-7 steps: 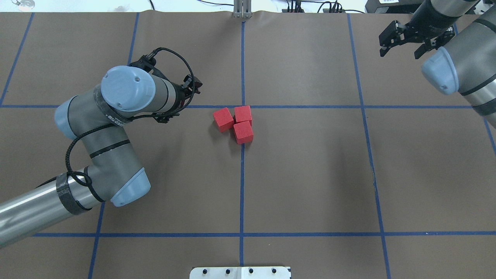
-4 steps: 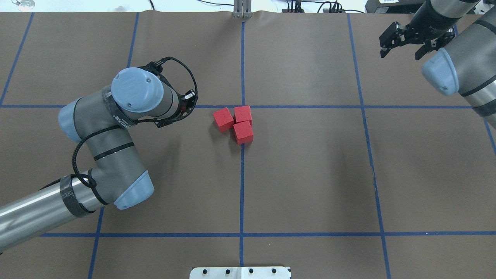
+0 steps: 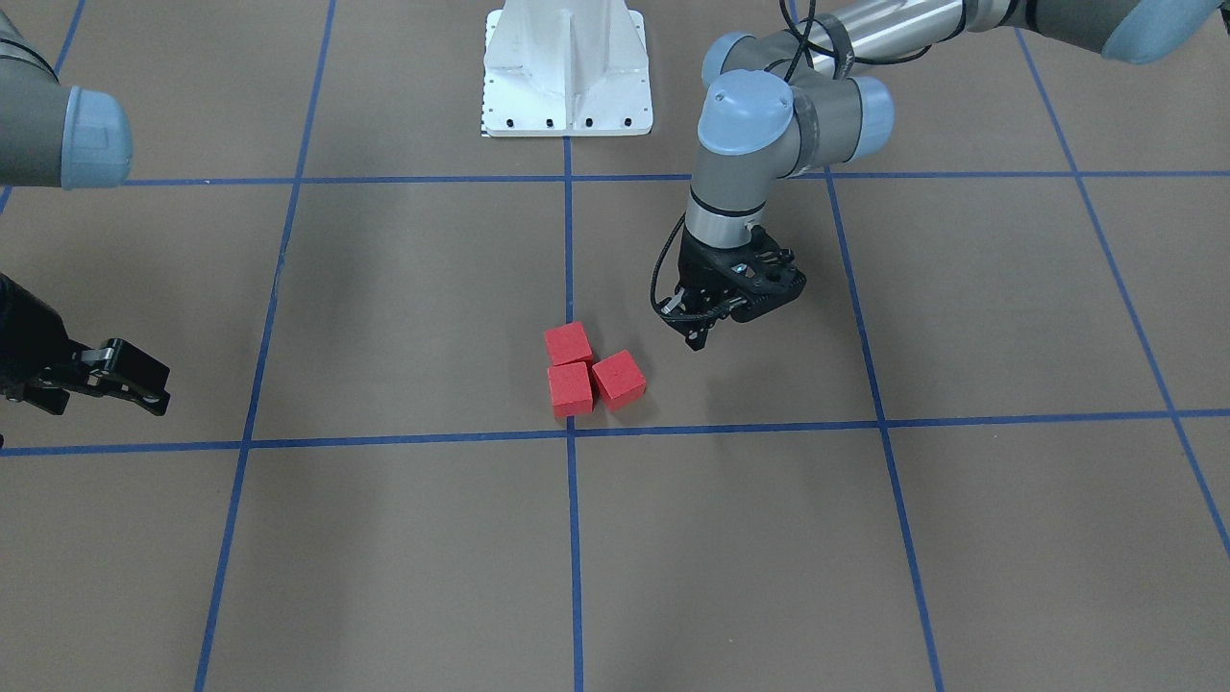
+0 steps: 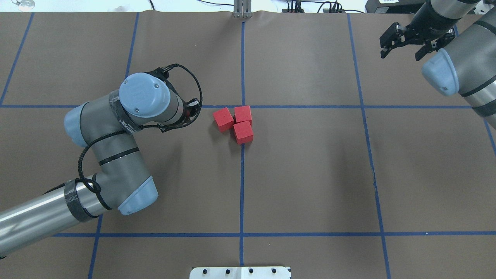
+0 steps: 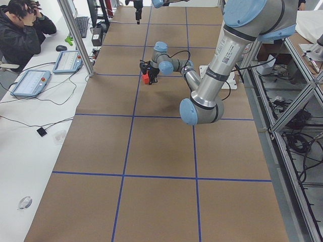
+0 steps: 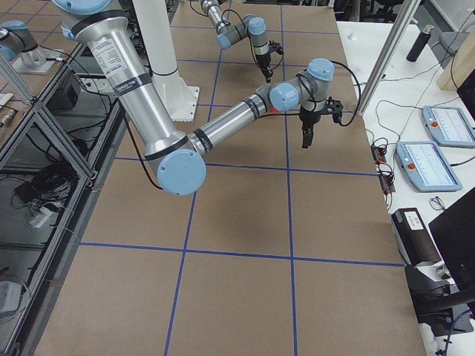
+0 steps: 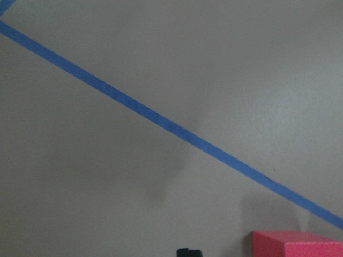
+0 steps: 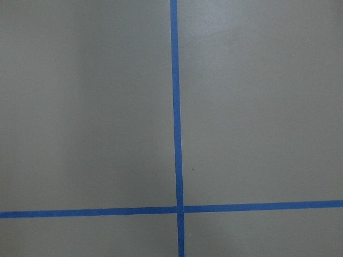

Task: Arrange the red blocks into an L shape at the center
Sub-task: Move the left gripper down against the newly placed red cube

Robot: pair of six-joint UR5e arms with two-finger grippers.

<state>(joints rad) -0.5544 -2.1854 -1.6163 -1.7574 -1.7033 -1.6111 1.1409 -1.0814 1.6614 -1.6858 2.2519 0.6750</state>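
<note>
Three red blocks sit touching in a cluster just on the robot's side of the center (image 4: 242,106), where two blue tape lines cross. In the overhead view one block (image 4: 223,119) lies to the left and is slightly rotated, one (image 4: 243,115) is by the crossing, and one (image 4: 243,132) is nearer the robot. My left gripper (image 3: 695,336) hangs low just left of the cluster, fingers shut on nothing. The left wrist view catches a corner of a red block (image 7: 297,243). My right gripper (image 4: 401,46) is open over the far right corner.
The white robot base (image 3: 567,67) stands at the near edge, in line with the central tape line. A metal post (image 4: 242,9) stands at the far edge. In the exterior left view a person (image 5: 22,30) sits at a side desk with tablets (image 5: 30,83).
My left arm has swung right and slightly down, bringing its wrist closer to the blocks. The right gripper has stayed in place. The blocks have not moved.
</note>
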